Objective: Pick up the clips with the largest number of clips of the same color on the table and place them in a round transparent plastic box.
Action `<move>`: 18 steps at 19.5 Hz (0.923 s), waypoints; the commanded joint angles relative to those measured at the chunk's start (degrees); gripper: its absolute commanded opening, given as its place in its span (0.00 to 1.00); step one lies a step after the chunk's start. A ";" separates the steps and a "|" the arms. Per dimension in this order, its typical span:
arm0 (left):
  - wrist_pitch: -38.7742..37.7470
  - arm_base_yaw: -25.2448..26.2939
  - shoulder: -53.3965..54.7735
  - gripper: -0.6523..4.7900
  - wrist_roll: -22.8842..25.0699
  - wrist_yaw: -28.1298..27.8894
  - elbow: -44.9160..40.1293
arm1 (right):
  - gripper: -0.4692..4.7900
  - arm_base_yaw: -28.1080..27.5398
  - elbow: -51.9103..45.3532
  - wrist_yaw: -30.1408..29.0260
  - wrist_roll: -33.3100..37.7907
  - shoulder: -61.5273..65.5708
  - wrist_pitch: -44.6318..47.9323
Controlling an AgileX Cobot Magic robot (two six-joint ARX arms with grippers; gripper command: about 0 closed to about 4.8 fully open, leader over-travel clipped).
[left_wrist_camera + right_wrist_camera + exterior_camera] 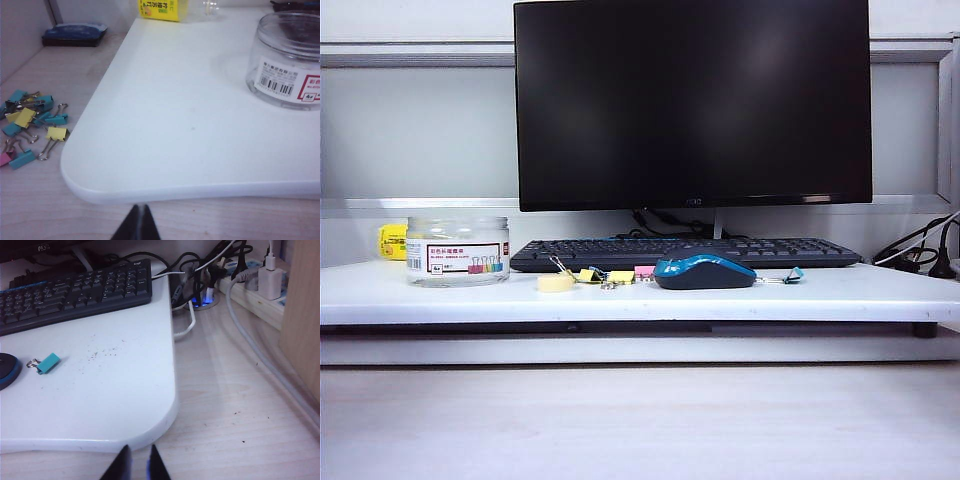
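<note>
Nearest are the two pincers, both low by the front edge of the white board (640, 300); neither arm shows in the exterior view. The left gripper (138, 221) is pinched tight and holds nothing. The right gripper (137, 463) has a narrow gap and is empty too. No clip has been picked up yet, so I think the job is at its very start.

In the exterior view the tape roll (556, 283) sits at the front of the board. Just behind it lie the yellow clips (605, 276), close together, with a pink clip (644, 271) touching their right side. The mouse (705, 272) is at three o'clock from them, and a blue clip (792, 275) lies past the mouse at three o'clock. The box (457, 250) stands well apart at nine o'clock from the yellow clips, and its top looks open. A heap of spare clips (30, 125) lies off the board on the wood. Farther back are the keyboard (685, 253) and the monitor (692, 100).

Next, I think a gripper must reach to a yellow clip, spread wide, pinch it without grabbing the pink one, lift it, and drop it in the box.
</note>
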 commanded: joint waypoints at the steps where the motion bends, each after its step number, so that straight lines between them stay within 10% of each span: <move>1: 0.55 0.02 0.07 0.11 -0.15 0.26 -0.13 | 0.19 0.04 -0.11 0.00 0.07 0.00 0.07; 13: 0.55 0.02 0.07 0.11 -0.15 0.26 -0.13 | 0.19 0.04 -0.11 -0.04 1.31 0.00 0.15; 18: 0.57 0.02 0.07 0.11 -0.17 0.26 -0.13 | 0.19 0.04 -0.11 -2.32 17.14 0.00 0.79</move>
